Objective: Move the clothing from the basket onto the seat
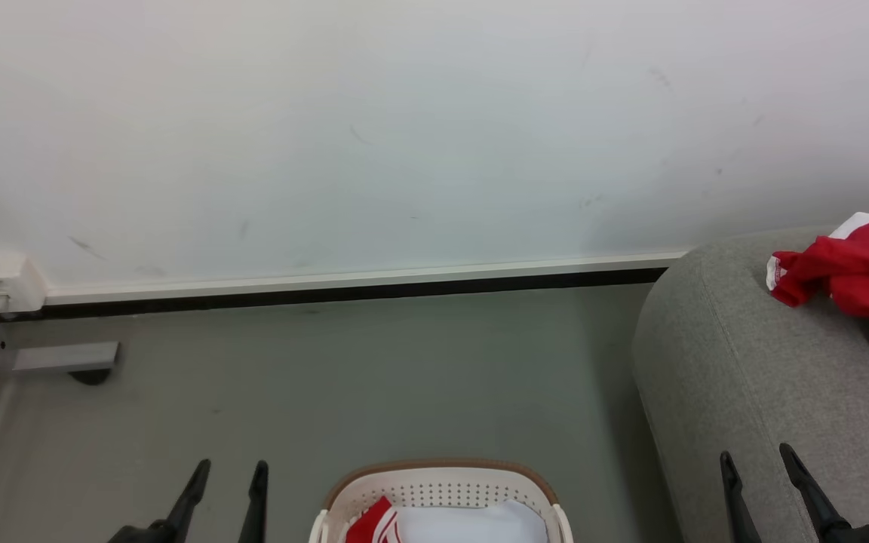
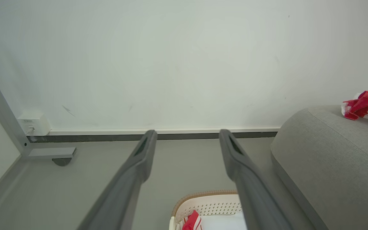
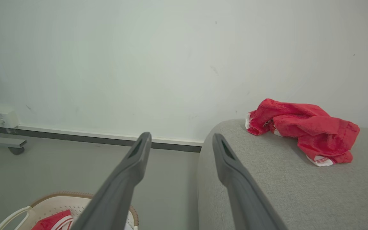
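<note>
Now, clothing (image 1: 373,520): red striped piece crumpled in the basket (image 1: 442,473), left side; another red garment (image 1: 857,279) lies on the seat (image 1: 721,377).
Handling: likely light, limp; pinch a raised fold.
Left hand (image 1: 231,464): spread, empty, beside basket.
Right hand (image 1: 755,452): spread, empty, over seat.

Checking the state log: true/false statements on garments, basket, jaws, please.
1. A crumpled red fabric garment with white trim lies on the large light-grey upholstered seat. True.
2. The small oval white plastic basket with brown rim is empty. False: a red-and-white striped garment lies inside.
3. The left gripper has its jaws apart, holding nothing. True.
4. The right gripper is shut on a garment. False: jaws apart, empty.
5. The basket stands on the seat. False: on the grey floor.
</note>
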Motion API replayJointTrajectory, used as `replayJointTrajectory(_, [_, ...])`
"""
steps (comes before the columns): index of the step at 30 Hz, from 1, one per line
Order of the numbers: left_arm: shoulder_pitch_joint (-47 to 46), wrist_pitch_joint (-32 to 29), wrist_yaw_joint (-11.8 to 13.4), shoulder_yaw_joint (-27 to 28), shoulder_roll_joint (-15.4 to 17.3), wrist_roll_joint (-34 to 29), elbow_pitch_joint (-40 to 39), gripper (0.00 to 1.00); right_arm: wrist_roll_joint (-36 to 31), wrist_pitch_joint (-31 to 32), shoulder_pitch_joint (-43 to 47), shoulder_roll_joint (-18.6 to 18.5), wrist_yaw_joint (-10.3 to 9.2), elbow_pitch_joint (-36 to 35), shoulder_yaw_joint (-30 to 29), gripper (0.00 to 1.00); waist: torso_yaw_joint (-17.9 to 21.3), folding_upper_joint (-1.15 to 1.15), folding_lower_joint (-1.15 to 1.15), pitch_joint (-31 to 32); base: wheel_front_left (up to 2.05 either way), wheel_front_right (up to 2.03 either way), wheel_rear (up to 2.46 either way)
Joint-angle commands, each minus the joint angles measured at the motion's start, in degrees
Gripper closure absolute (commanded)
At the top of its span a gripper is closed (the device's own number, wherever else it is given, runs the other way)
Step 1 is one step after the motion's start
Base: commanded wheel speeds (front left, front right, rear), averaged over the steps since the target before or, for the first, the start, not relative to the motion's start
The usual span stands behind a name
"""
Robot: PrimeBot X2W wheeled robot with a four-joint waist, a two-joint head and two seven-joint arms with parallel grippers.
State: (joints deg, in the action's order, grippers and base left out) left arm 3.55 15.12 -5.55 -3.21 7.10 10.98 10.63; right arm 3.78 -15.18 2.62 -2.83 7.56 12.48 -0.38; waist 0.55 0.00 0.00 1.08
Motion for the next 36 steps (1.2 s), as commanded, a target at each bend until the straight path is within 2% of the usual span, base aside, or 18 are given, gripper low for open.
replayJointTrajectory(1, [-1.46, 0.05, -0.38, -0.53, 0.16, -0.60, 0.37, 0.00, 0.56, 0.05, -0.96, -0.11, -0.15, -0.53, 0.00, 0.00, 0.66, 0.00, 0.00, -0.70, 0.00, 0.00, 0.00])
replayJointTrajectory(7, [-6.03, -3.96, -1.40, -5.02, 2.18, -0.94, 1.68, 0.00, 0.55, 0.05, -2.76, -0.12, -0.15, -2.29, 0.09, 0.00, 3.82, 0.00, 0.00, -3.12, 0.00, 0.00, 0.00])
replayJointTrajectory(11, [-9.47, -11.31, -1.79, -8.64, 3.16, 0.03, 1.46, 0.00, 1.04, 0.05, -4.04, -0.12, -0.15, -4.13, 0.07, 0.00, 6.76, 0.00, 0.00, -6.14, 0.00, 0.00, 0.00])
replayJointTrajectory(14, [-11.19, -18.14, -1.94, -12.26, 3.28, 3.15, 2.09, 0.00, 1.67, 0.05, -5.48, -0.11, -0.15, -5.68, 0.14, 0.00, 9.18, 0.00, 0.00, -8.90, 0.00, 0.00, 0.00])
replayJointTrajectory(17, [-13.05, -24.63, -1.92, -17.14, 5.39, 5.62, 3.69, 0.00, 2.96, 0.05, -6.56, -0.09, -0.15, -7.04, 0.62, 0.00, 11.64, 0.00, 0.00, -12.18, 0.00, 0.00, 0.00])
replayJointTrajectory(21, [-15.72, -29.86, -1.86, -20.77, 7.32, 8.02, 7.08, 0.00, 4.64, 0.05, -7.87, -0.09, -0.15, -8.75, 0.93, 0.00, 14.09, 0.00, 0.00, -16.91, 0.00, 0.00, 0.00])
replayJointTrajectory(28, [-19.55, -34.86, -1.82, -22.94, 8.27, 8.95, 13.53, 0.00, 6.50, 0.05, -9.83, -0.06, -0.15, -10.70, 0.44, 0.00, 16.21, 0.00, 0.00, -23.99, 0.00, 0.00, 0.00])
replayJointTrajectory(36, [-25.06, -38.15, -0.31, -24.59, 9.69, 5.18, 21.84, 0.00, 9.10, 0.05, -12.83, -0.07, -0.15, -13.35, 1.46, 0.00, 17.61, 0.00, 0.00, -32.51, 0.00, 0.00, 0.00])
